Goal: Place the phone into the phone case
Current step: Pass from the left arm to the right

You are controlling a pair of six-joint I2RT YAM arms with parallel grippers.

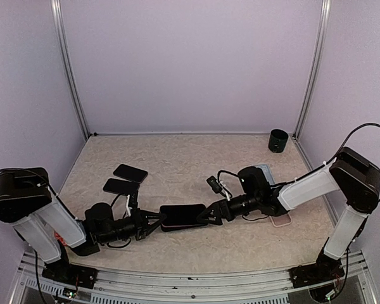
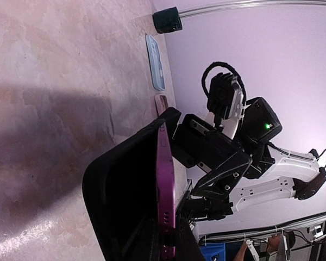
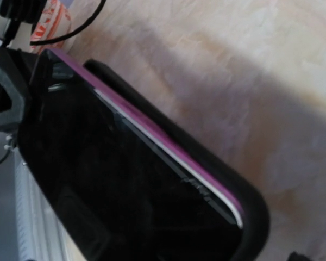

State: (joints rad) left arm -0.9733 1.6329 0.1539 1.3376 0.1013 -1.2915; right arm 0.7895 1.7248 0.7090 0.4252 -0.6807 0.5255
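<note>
Phone [image 1: 182,216] between both arms' fingers [image 1: 210,209]

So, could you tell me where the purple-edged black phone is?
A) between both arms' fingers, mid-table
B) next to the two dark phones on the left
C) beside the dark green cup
A: the purple-edged black phone, with its black case, sits between the left fingers and right fingers.

A dark-screened phone [image 3: 114,179] with a purple edge runs from 10 to 5 o'clock, the black phone case [image 3: 254,209] rimming its 1 o'clock side, mottled counter [image 3: 250,65] beyond.
</note>
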